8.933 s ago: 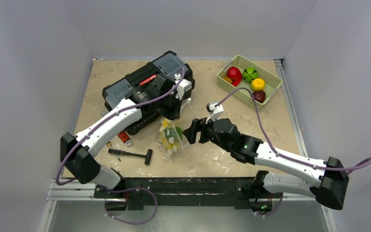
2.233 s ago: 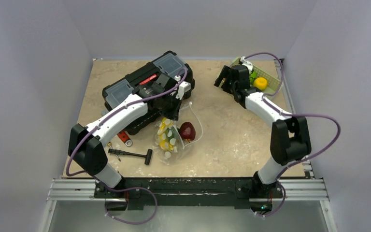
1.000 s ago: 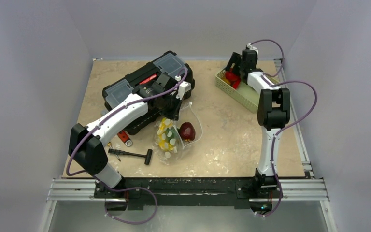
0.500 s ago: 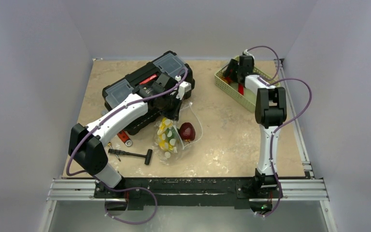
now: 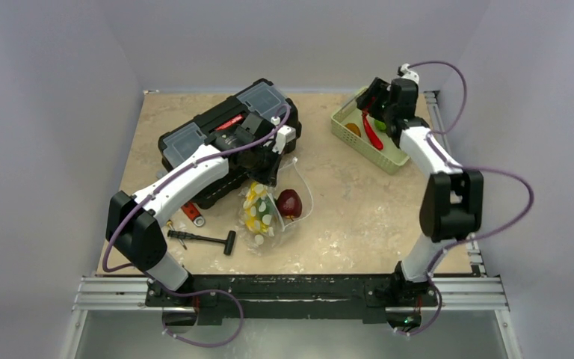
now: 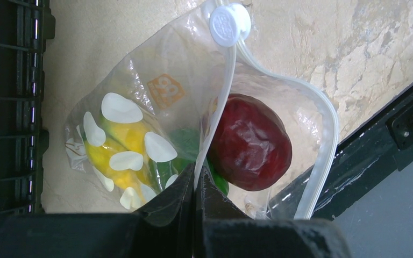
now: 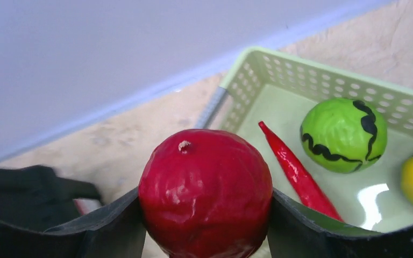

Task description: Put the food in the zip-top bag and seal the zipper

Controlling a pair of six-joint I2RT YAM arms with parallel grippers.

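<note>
Now, grey walls (image 5: 284, 37) box a beige tabletop (image 5: 344, 202). Left gripper (image 6: 194, 180) pinches the zip-top bag (image 6: 140, 107); right gripper (image 7: 205, 215) clamps red fruit (image 7: 205, 177).

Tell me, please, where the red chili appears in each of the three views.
Top external: chili at the upper right, inside the basket.
Left wrist: not in it.
Right wrist: chili right of centre, on the basket's floor, left of the green fruit.
Shared landmark: the basket, in both views that show the chili.

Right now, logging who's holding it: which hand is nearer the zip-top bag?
Left. The left hand pinches the zip-top bag; the right hand is far off by the green basket, gripping a red fruit.
</note>
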